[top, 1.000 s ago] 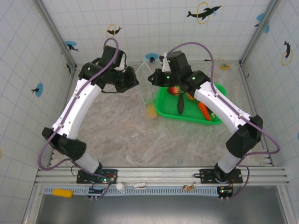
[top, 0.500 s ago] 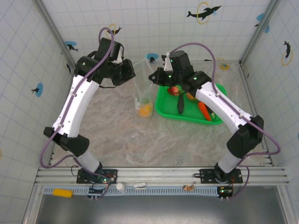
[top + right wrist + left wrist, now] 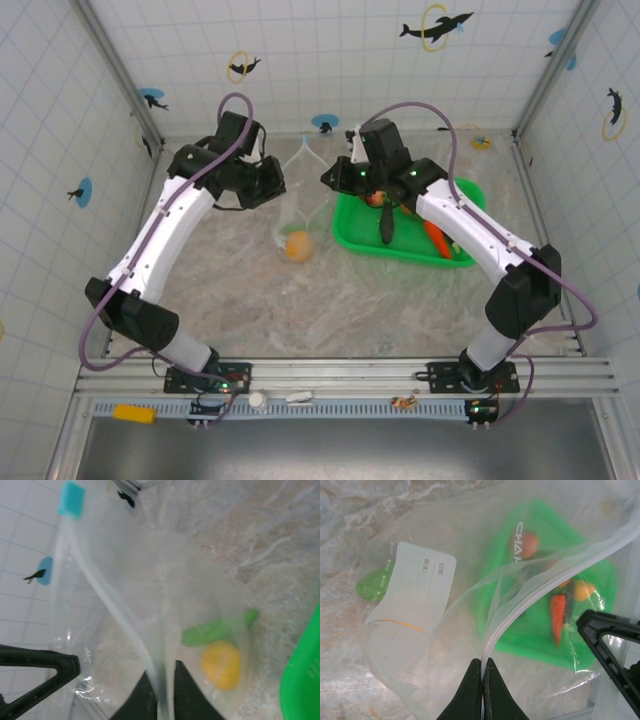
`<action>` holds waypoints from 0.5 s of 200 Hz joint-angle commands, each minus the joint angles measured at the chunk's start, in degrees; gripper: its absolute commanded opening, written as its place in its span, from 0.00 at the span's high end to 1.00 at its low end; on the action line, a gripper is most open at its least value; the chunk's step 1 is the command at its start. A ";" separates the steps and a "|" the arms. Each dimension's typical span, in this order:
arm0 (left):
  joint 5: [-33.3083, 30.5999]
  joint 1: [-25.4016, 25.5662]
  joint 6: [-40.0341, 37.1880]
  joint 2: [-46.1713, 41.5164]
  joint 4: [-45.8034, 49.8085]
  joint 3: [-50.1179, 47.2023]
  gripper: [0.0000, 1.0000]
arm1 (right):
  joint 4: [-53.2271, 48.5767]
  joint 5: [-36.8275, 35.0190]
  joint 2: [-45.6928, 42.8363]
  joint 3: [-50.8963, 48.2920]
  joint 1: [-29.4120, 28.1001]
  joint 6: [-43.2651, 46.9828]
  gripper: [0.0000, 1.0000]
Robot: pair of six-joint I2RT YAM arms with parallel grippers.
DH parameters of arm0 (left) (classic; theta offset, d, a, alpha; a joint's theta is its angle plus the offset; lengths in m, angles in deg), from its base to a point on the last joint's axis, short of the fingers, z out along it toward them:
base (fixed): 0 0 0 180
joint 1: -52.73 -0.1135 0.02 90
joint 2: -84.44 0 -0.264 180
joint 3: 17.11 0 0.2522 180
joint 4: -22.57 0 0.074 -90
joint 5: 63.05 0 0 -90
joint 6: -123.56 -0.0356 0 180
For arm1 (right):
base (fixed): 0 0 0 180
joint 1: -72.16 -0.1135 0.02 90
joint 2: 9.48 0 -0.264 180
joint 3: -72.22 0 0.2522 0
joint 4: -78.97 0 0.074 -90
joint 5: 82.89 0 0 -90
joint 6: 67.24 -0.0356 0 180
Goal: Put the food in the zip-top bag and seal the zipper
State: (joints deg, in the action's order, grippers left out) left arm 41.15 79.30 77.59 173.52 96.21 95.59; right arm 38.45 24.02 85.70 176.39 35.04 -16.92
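Note:
The clear zip-top bag [image 3: 300,195] hangs stretched between my two grippers above the table. My left gripper [image 3: 483,666] is shut on its zipper [image 3: 545,587] partway along one side of the mouth. On the opposite side the right gripper [image 3: 164,682] pinches the bag's edge, its jaws a sliver apart with the plastic strip filling the gap. An orange citrus [image 3: 221,664] and a green cucumber [image 3: 215,630] lie in the bag's bottom; the citrus [image 3: 296,246] rests low near the table. A carrot [image 3: 436,236], a dark eggplant [image 3: 386,225] and a round red fruit lie in the green basket [image 3: 352,232].
The green basket stands right of the bag, under the right arm. A white label patch [image 3: 415,590] marks the bag's side. A teal tab [image 3: 71,499] sits at one end of the zipper. Tiled walls close off the back and both sides.
The bag and the citrus in it have swung left and a little nearer. The left arm rose, then came back down, still gripping. The right gripper stayed near the basket.

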 commanded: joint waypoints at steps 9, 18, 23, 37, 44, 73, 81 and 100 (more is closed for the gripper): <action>4.54 0.04 3.00 -2.59 -10.16 -4.49 1.00 | -3.22 -4.95 -2.84 -0.51 0.24 4.48 0.66; 5.09 0.06 3.56 -2.44 -11.31 -4.65 1.00 | -4.47 -6.76 -2.97 0.84 0.29 5.87 0.55; 5.43 0.06 3.84 -2.36 -11.80 -4.52 1.00 | -5.24 -7.74 -3.00 1.60 0.39 6.66 0.48; 6.41 0.06 4.43 -1.81 -13.07 -4.07 1.00 | -6.54 -9.42 -3.73 3.39 0.63 9.53 0.35; 6.92 0.06 4.76 -1.70 -13.73 -4.04 1.00 | -5.98 -9.78 -4.62 3.31 0.87 10.58 0.30; 8.83 0.31 5.62 -0.69 -16.54 -4.03 1.00 | -0.55 -10.23 -9.46 -0.54 2.83 12.63 0.07; 9.16 0.41 5.71 -0.33 -16.95 -3.84 1.00 | 0.81 -10.04 -10.86 -2.02 3.95 11.86 0.00; 9.35 0.61 5.63 0.89 -17.31 -2.82 1.00 | 5.75 -6.66 -14.67 -8.65 8.84 8.25 0.00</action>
State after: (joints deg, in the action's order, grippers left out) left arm 48.67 79.39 82.12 173.15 81.61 91.19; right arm 37.64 16.22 76.50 173.90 38.95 -6.71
